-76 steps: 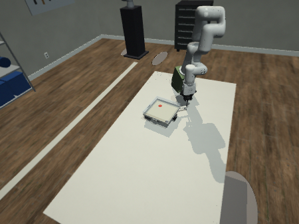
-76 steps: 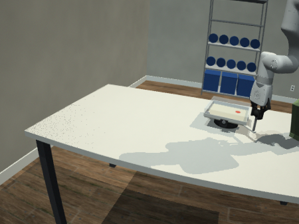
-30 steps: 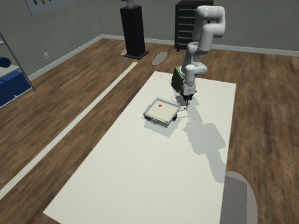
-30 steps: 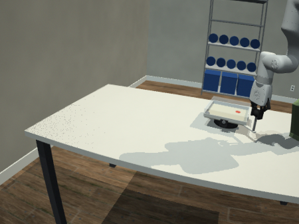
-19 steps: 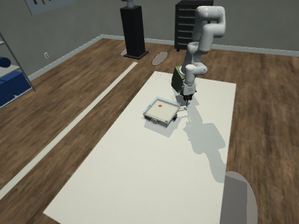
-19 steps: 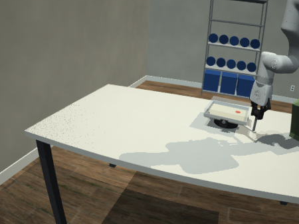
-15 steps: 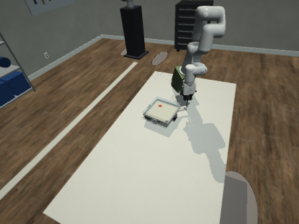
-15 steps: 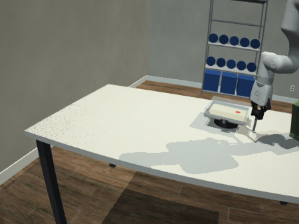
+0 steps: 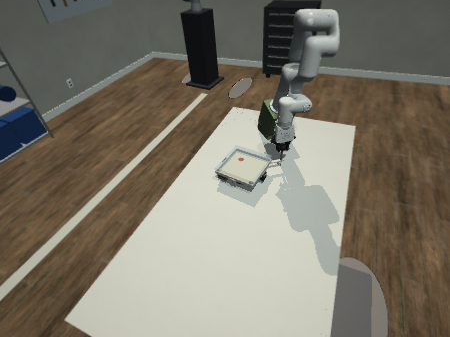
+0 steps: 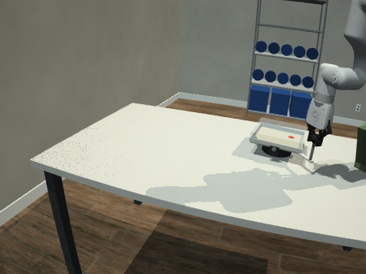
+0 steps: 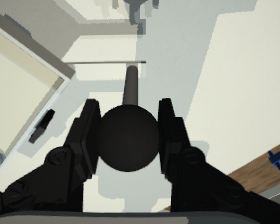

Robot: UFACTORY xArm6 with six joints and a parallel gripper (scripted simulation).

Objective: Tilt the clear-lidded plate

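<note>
The square clear-lidded plate (image 9: 233,177) (image 10: 276,145) (image 11: 30,75) rests on a dark pivot base (image 10: 276,150) at the far part of the white table (image 9: 210,257) (image 10: 163,152). A red printed spot (image 9: 241,159) (image 10: 291,137) lies near the plate's far side. I cannot make out the steel ball. My gripper (image 9: 281,149) (image 10: 315,141) (image 11: 129,115) stands just to the right of the plate. It is shut on a dark round knob (image 11: 127,137) that tops a thin upright rod (image 11: 131,85) (image 10: 311,152) beside the plate. The plate looks close to level in the exterior view.
A green box (image 9: 266,119) (image 10: 361,145) stands on the table behind the arm. A black drawer cabinet (image 9: 280,32), a black pedestal (image 9: 200,47) and a shelf rack (image 10: 285,63) stand on the floor off the table. A grey rounded object (image 9: 357,297) sits at the table's near right corner.
</note>
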